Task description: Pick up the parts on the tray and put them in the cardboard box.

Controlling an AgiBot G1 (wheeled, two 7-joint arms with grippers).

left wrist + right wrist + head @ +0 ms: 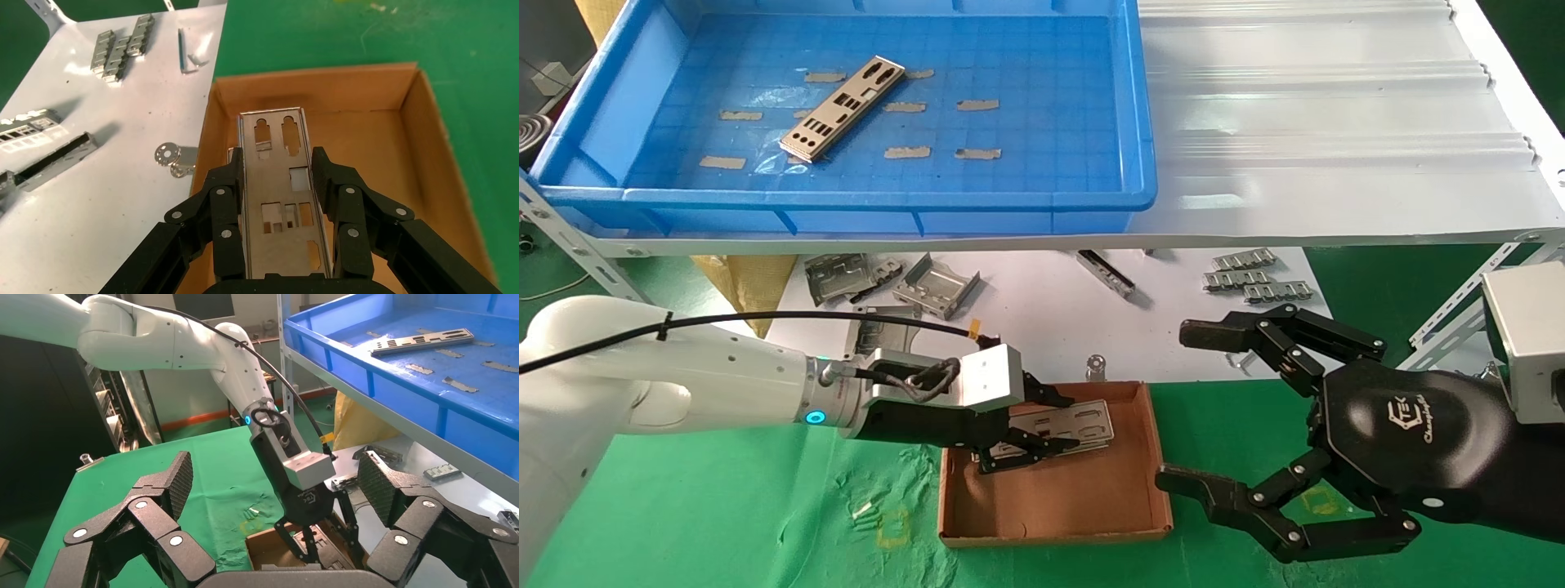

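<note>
Left wrist view is showing the left claw [278, 202] clenching a part [281, 190] by its long edges, holding it over the cardboard box [422, 147], where another part [1083, 437] is lying beneath. The right claw [1214, 408] is hanging spread wide beside the box, grasping nothing. A third part [843, 107] is lying in the tray [1042, 200].

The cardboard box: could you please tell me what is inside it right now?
Inside the cardboard box are two parts, one gripped along its edges by the left end effector, the other lying beneath it. The floor beneath that plate is covered; the rest looks bare.
</note>
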